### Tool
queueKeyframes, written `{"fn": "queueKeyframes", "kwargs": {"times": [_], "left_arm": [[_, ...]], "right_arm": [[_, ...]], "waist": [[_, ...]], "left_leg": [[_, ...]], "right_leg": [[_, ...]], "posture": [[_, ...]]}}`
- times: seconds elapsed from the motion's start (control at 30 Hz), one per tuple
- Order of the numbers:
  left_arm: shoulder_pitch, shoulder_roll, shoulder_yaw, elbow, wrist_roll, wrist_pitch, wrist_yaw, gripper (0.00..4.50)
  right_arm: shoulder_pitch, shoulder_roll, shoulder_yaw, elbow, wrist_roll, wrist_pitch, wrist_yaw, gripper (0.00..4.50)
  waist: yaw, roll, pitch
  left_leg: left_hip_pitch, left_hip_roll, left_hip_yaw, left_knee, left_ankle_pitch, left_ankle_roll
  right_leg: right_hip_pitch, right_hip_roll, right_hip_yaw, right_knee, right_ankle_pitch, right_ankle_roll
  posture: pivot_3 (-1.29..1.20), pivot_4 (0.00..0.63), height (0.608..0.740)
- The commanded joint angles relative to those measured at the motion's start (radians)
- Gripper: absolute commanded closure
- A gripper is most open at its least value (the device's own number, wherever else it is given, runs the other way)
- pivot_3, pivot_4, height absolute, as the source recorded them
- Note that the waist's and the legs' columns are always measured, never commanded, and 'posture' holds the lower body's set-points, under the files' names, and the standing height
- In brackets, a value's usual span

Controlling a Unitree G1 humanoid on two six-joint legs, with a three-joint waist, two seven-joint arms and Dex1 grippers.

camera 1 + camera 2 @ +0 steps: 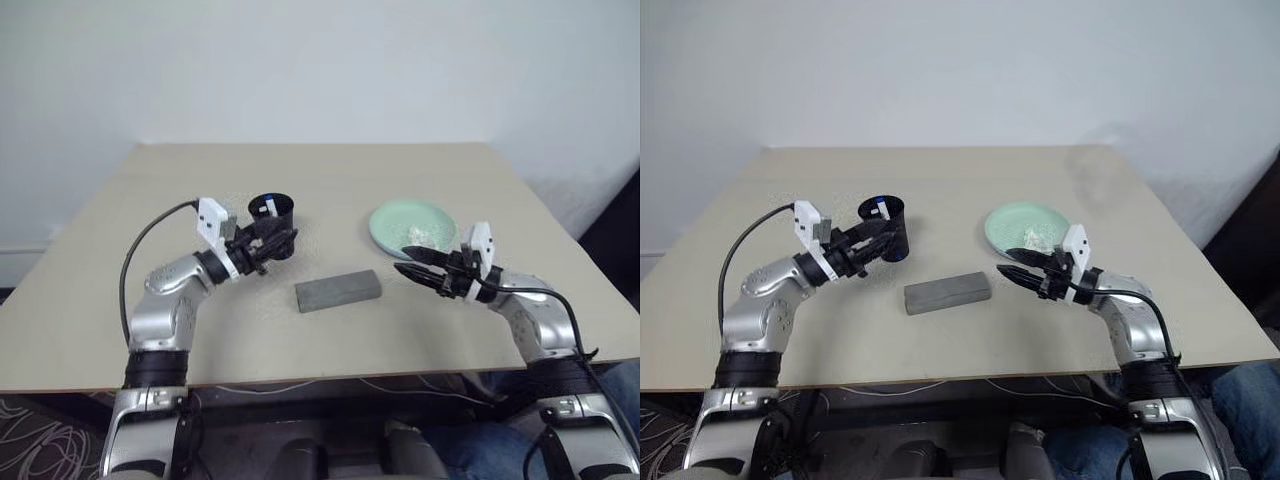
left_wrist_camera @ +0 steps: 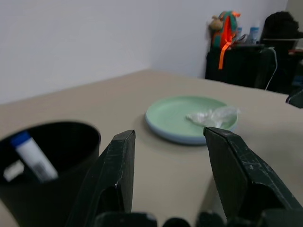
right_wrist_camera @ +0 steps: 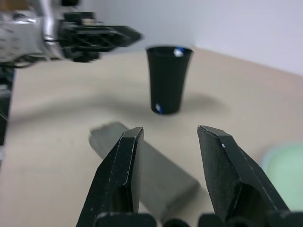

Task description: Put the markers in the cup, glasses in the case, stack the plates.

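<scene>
Beige table against a white wall.

Head view: left gripper just beside the black cup, fingers apart, empty. Grey case between both grippers. Right gripper at the near edge of the stacked plates, spread, empty.

Left wrist view: markers stand in the cup; crumpled tissue on the mint plate ahead.

Right wrist view: case lies beneath the spread fingers, the cup beyond.
</scene>
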Motion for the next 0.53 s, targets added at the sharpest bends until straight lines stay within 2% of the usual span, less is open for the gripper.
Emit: {"fn": "queueKeyframes", "kwargs": {"times": [0.03, 0.33, 0.53], "left_arm": [[0.052, 0.000, -0.003, -0.042, 0.032, -0.047, 0.049, 2.13], [0.204, -0.023, -0.012, -0.019, 0.110, -0.165, 0.171, 2.13], [0.232, -0.053, -0.008, -0.037, 0.109, -0.163, 0.221, 2.13]], "right_arm": [[0.034, -0.046, -0.054, -0.013, 0.005, -0.019, -0.005, 2.53], [0.112, -0.084, -0.082, -0.019, -0.006, -0.030, -0.033, 2.53], [0.136, -0.095, -0.079, -0.069, -0.002, -0.002, -0.043, 2.53]], "waist": [[-0.001, 0.000, 0.000], [-0.001, 0.001, 0.000], [0.001, 0.001, 0.000]], "left_leg": [[0.000, 0.000, 0.000, 0.000, 0.000, 0.000], [0.002, 0.001, 0.001, -0.002, 0.000, 0.000], [0.000, 0.001, 0.002, -0.002, 0.000, 0.000]], "right_leg": [[0.000, 0.000, 0.000, 0.000, 0.000, 0.000], [0.000, 0.000, 0.001, 0.000, 0.000, -0.001], [-0.001, -0.001, 0.001, -0.001, 0.000, -0.001]], "posture": [[0.00, 0.000, 0.721], [0.00, 0.000, 0.721], [0.00, 0.000, 0.721]]}}
